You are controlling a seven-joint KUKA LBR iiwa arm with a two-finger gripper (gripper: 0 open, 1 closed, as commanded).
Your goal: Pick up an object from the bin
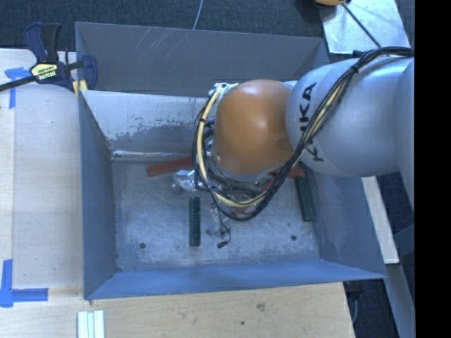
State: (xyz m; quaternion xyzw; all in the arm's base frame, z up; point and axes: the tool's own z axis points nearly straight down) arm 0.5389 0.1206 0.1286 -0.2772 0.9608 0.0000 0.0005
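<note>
A silvery part of my gripper [184, 182] shows just left of the orange cover, low over the middle of the bin floor. Right below it lies a dark green stick [194, 222], pointing towards the front wall. A red-brown flat strip [168, 167] lies along the back of the floor, just above the gripper, and its right end runs under the arm. Whether anything is held is hidden by the cover.
A second dark green stick [305, 198] lies by the right wall, partly under the arm. A small dark piece [223, 241] sits below the dangling cables. The arm and its orange cover hang over the bin's centre and right.
</note>
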